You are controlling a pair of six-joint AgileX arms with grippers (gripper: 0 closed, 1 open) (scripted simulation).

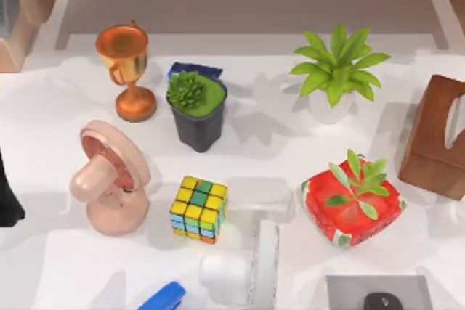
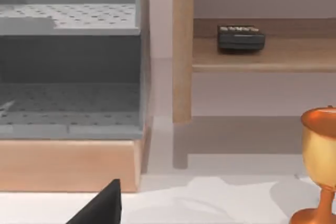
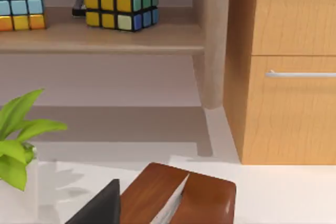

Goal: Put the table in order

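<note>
Your white table (image 1: 65, 266) is spreading across the whole top view, crowded with things. At far left a copper trophy (image 1: 127, 69) is standing upright, with a dark pot of succulent (image 1: 196, 110) just to its right. Farther right a leafy plant in a white pot (image 1: 336, 78) is sitting, and a brown wooden tissue box (image 1: 436, 139) is lying at the right edge. Nearer you, a pink desk fan (image 1: 109, 179) is standing at left, a colour cube (image 1: 198, 209) beside it, and a red box with leaves (image 1: 352, 201) toward the right. Your left arm (image 1: 9, 194) is showing as a dark shape at the left edge; you cannot tell from these views whether either tool is released or clenched.
</note>
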